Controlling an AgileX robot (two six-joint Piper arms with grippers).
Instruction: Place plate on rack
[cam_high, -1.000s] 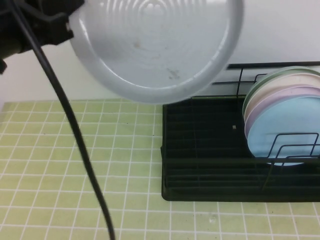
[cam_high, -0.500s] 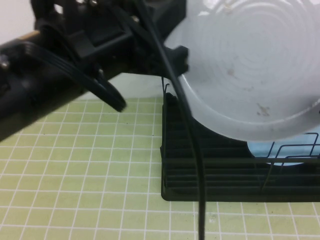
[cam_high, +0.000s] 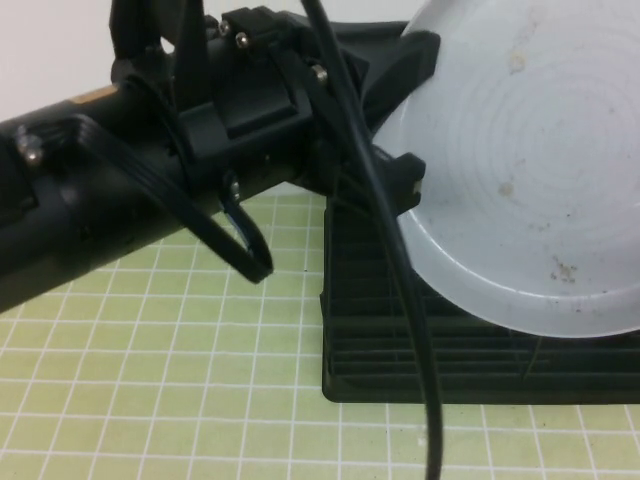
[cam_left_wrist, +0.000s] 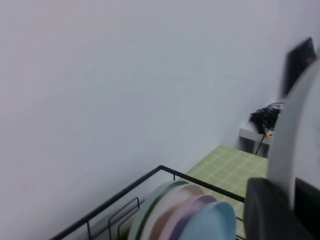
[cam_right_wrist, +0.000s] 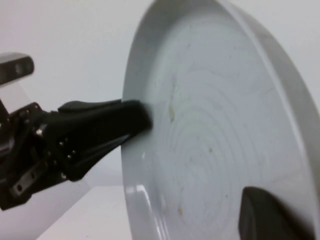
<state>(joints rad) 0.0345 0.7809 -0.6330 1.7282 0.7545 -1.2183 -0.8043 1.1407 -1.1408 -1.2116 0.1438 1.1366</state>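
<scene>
Grey plate (cam_high: 530, 180) hangs over black rack (cam_high: 380, 345), rim clenched in left tool (cam_high: 408, 118).
Right tool (cam_right_wrist: 265, 217) waits beside its face, grip unclear; next, an edge-on lowering into a slot.

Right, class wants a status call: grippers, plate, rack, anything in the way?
Left gripper shut on plate rim, above rack. Right gripper against plate's face, grip unclear. Plate not yet racked. Coloured plates already standing in rack.
</scene>
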